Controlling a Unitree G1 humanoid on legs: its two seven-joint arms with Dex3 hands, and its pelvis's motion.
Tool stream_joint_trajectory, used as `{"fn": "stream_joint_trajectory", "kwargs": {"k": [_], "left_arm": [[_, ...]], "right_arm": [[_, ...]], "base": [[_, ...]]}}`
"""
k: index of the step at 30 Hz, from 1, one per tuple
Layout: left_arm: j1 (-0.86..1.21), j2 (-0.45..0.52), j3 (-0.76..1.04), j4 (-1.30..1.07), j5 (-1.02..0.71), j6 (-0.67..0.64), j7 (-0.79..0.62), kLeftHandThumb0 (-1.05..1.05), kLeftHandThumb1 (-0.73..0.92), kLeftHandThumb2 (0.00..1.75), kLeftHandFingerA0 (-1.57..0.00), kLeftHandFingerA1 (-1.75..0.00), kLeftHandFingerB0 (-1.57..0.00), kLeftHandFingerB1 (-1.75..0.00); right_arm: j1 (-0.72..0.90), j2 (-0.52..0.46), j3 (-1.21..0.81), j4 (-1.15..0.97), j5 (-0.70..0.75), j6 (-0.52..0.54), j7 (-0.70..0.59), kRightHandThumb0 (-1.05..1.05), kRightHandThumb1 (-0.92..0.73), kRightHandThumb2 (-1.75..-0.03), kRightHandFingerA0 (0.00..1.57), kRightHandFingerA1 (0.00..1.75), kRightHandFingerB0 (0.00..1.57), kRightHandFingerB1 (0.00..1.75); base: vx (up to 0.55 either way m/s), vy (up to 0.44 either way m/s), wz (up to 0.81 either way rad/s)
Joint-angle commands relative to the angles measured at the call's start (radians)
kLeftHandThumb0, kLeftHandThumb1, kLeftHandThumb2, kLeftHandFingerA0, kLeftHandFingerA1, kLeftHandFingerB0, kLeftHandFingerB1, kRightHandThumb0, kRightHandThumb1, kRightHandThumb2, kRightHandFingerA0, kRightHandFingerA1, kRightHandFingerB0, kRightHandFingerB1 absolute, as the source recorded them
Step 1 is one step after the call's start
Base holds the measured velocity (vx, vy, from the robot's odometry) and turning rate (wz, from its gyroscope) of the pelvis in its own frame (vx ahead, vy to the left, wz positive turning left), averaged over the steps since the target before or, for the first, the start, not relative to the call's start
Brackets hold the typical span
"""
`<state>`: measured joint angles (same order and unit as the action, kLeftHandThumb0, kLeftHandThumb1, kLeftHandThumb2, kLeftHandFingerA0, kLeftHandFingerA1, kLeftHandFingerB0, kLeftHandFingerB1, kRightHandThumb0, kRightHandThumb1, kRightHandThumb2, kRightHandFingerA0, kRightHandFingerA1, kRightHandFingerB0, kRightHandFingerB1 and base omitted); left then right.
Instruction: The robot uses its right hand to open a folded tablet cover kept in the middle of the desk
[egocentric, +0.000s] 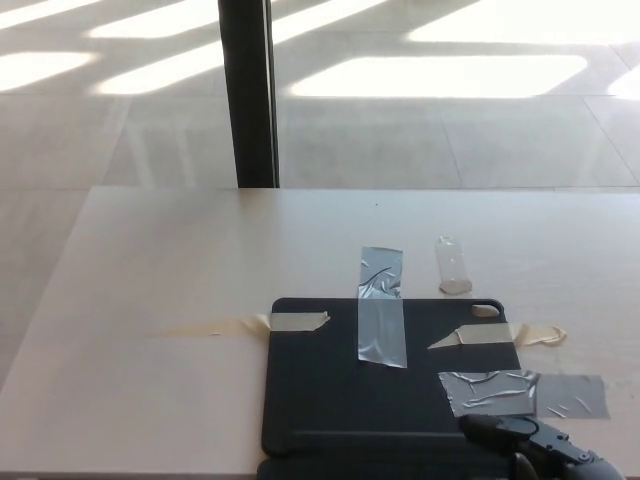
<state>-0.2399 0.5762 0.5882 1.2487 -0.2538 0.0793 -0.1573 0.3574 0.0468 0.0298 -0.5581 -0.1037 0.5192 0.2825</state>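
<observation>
Plainly, tape strips (381, 306) pin the tablet cover (340, 400) — desk-bound.

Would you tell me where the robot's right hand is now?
In the head view, the right hand sits bottom right, at the tablet cover's near right corner, below the silver tape.

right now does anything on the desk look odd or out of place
Yes: the dark tablet cover is stuck to the desk with grey and beige tape strips across its far and right edges, several of them crinkled and askew.
</observation>
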Motion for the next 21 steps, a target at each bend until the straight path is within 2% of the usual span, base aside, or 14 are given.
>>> {"fn": "stream_joint_trajectory", "kwargs": {"k": [1, 5, 6, 8, 9, 10, 11, 12, 13, 14, 15, 16, 17, 21], "left_arm": [[-0.025, 0.056, -0.01, -0.003, -0.008, 0.037, -0.003, -0.89, 0.71, 1.07, -0.65, -0.77, -0.44, -0.66], [-0.019, 0.051, -0.014, -0.003, -0.005, 0.034, 0.005, -0.88, 0.71, 1.05, -0.61, -0.74, -0.44, -0.64], [-0.02, 0.051, -0.01, -0.003, -0.008, 0.034, 0.004, -0.89, 0.7, 1.03, -0.63, -0.75, -0.43, -0.65], [-0.019, 0.05, -0.01, -0.008, -0.009, 0.036, 0.009, -0.88, 0.71, 1.05, -0.66, -0.77, -0.43, -0.65], [-0.02, 0.058, -0.005, -0.014, -0.013, 0.039, 0.009, -0.85, 0.92, 0.71, -0.69, -0.77, -0.45, -0.63], [-0.02, 0.057, -0.004, -0.013, -0.015, 0.041, 0.007, -0.86, 0.92, 0.71, -0.68, -0.76, -0.44, -0.62], [-0.022, 0.058, -0.004, -0.013, -0.015, 0.042, 0.005, -0.88, 0.71, 1.05, -0.65, -0.77, -0.43, -0.66], [-0.024, 0.059, 0.001, -0.014, -0.02, 0.045, 0.002, -0.88, 0.71, 1.05, -0.61, -0.76, -0.43, -0.66], [-0.028, 0.059, 0.002, -0.011, -0.022, 0.046, 0.002, -0.88, 0.71, 1.04, -0.62, -0.76, -0.43, -0.65], [-0.034, 0.061, 0.001, -0.005, -0.02, 0.043, 0.004, -0.89, 0.7, 1.03, -0.61, -0.75, -0.43, -0.65], [-0.038, 0.062, 0.003, -0.003, -0.022, 0.046, 0.006, -0.87, 0.92, 0.7, -0.63, -0.74, -0.44, -0.61], [-0.038, 0.063, 0.006, -0.002, -0.024, 0.047, 0.008, -0.87, 0.92, 0.7, -0.63, -0.74, -0.44, -0.61], [-0.033, 0.064, 0.003, -0.002, -0.02, 0.043, 0.004, -0.88, 0.92, 0.71, -0.64, -0.74, -0.44, -0.6], [-0.02, 0.063, -0.007, -0.001, -0.01, 0.035, 0.0, -0.88, 0.92, 0.7, -0.64, -0.72, -0.44, -0.6]], "right_arm": [[-0.022, 0.108, -0.305, -0.063, 0.248, 0.853, 0.098, -1.01, -0.75, -1.13, 0.51, 0.62, 0.25, 0.53], [-0.006, 0.059, -0.289, -0.04, 0.242, 0.877, 0.119, -1.05, -0.79, -1.16, 0.5, 0.61, 0.24, 0.53], [-0.012, 0.066, -0.309, -0.032, 0.252, 0.898, 0.129, -1.04, -0.77, -1.17, 0.6, 0.66, 0.27, 0.57], [-0.006, 0.061, -0.329, -0.039, 0.265, 0.916, 0.146, -0.93, -0.7, -1.14, 0.57, 0.66, 0.26, 0.56], [-0.028, 0.036, -0.333, -0.024, 0.294, 0.917, 0.173, -1.05, -0.77, -1.17, 0.55, 0.65, 0.26, 0.57], [-0.02, 0.037, -0.343, -0.042, 0.294, 0.935, 0.177, -1.04, -0.76, -1.16, 0.58, 0.63, 0.28, 0.56], [-0.009, 0.029, -0.347, -0.063, 0.295, 0.951, 0.183, -0.95, -0.71, -1.14, 0.52, 0.61, 0.26, 0.55], [-0.016, 0.029, -0.366, -0.064, 0.295, 0.994, 0.193, -1.0, -0.92, -0.68, 0.56, 0.54, 0.32, 0.48], [-0.013, 0.029, -0.379, -0.056, 0.305, 1.001, 0.203, -0.99, -0.91, -0.67, 0.5, 0.56, 0.3, 0.49], [0.012, -0.012, -0.361, -0.037, 0.33, 0.979, 0.227, -0.95, -0.71, -1.13, 0.46, 0.62, 0.3, 0.56], [0.026, -0.032, -0.344, -0.033, 0.343, 0.955, 0.237, -1.0, -0.73, -1.14, 0.5, 0.63, 0.32, 0.56], [0.025, -0.04, -0.337, -0.03, 0.348, 0.949, 0.239, -1.0, -0.73, -1.14, 0.5, 0.63, 0.32, 0.56], [0.029, -0.047, -0.326, -0.022, 0.35, 0.944, 0.239, -1.0, -0.91, -0.67, 0.58, 0.56, 0.3, 0.44], [0.07, -0.07, -0.286, -0.018, 0.364, 0.914, 0.25, -1.0, -0.89, -0.67, 0.51, 0.57, 0.26, 0.43]], "base": [[0.0, 0.0, 0.0], [0.0, 0.0, 0.0], [0.0, 0.0, 0.0], [0.0, 0.0, 0.0], [0.0, 0.0, 0.0], [0.0, 0.0, 0.0], [0.0, 0.0, 0.0], [0.0, 0.0, 0.0], [0.0, 0.0, 0.0], [0.0, 0.0, 0.0], [0.0, 0.0, 0.0], [0.0, 0.0, 0.0], [0.0, 0.0, 0.0], [0.0, 0.0, 0.0]]}}
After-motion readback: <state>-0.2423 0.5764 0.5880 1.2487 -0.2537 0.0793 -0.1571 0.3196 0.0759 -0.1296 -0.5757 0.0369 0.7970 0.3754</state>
